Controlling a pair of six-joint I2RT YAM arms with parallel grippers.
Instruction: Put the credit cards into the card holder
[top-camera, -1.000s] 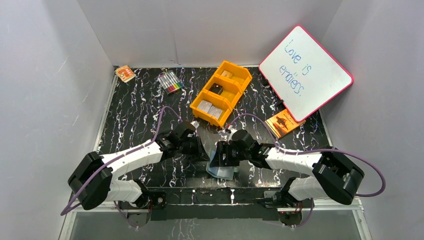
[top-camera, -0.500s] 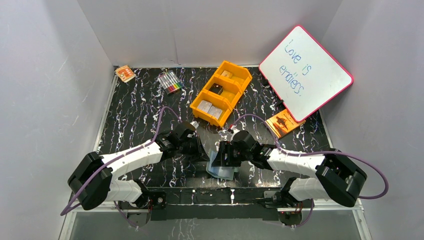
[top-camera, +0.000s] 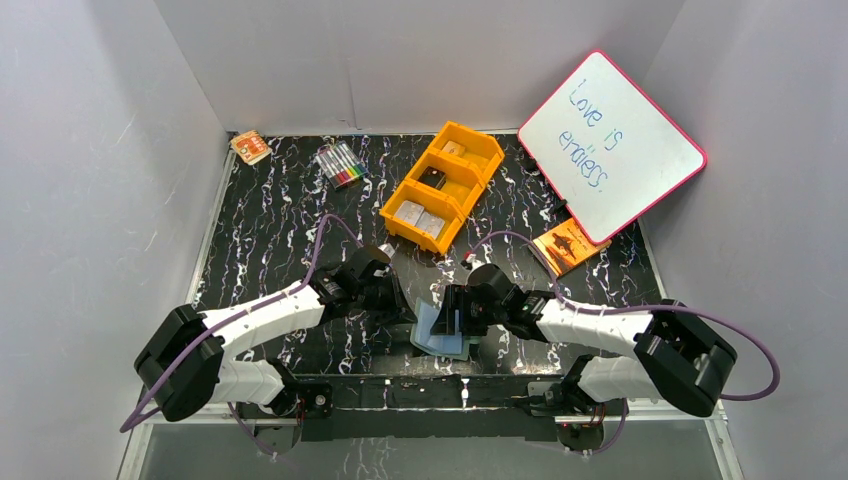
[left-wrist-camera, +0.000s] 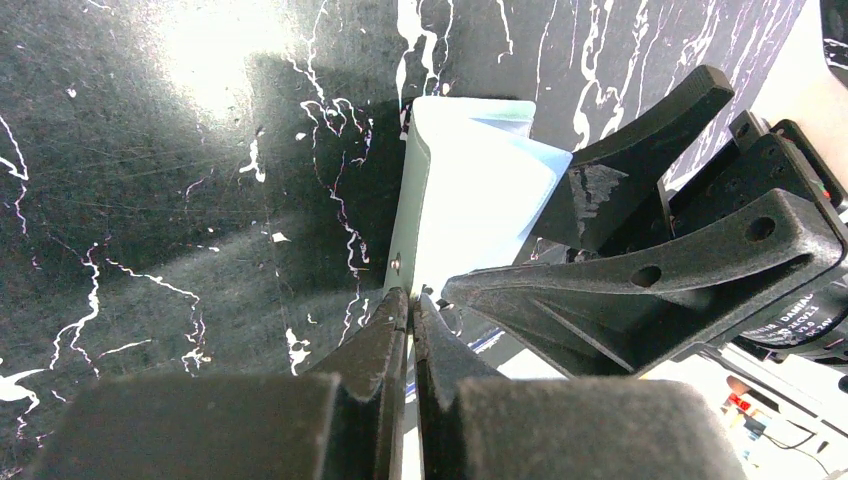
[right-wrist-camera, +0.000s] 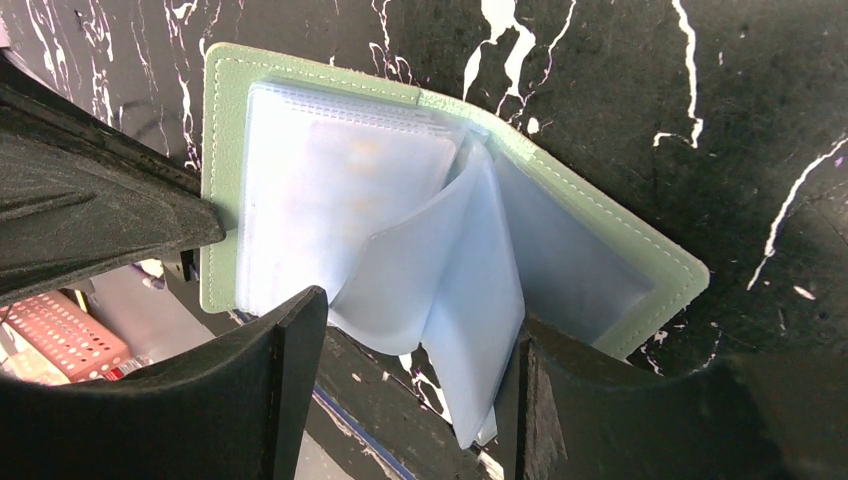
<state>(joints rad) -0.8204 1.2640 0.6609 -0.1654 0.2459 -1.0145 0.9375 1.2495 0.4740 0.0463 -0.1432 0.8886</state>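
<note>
The card holder (top-camera: 438, 340) lies open near the table's front edge, with its sage-green cover (right-wrist-camera: 225, 100) and pale blue clear pockets (right-wrist-camera: 330, 190) showing. My left gripper (left-wrist-camera: 410, 296) is shut on the edge of its cover. My right gripper (right-wrist-camera: 415, 365) stands open over the near side, and loose pocket leaves (right-wrist-camera: 470, 330) hang between its fingers (right-wrist-camera: 285, 380). Pale credit cards (top-camera: 420, 217) lie in the near compartment of the orange tray (top-camera: 480, 170), away from both grippers.
A pink-framed whiteboard (top-camera: 612, 145) leans at the back right, with a small orange book (top-camera: 566, 245) below it. A pack of markers (top-camera: 340, 165) and a small orange packet (top-camera: 250, 147) lie at the back left. The enclosure walls stand close on three sides.
My right gripper has narrowed a little and shifted slightly to the right over the card holder. The left gripper has kept its grip in place.
</note>
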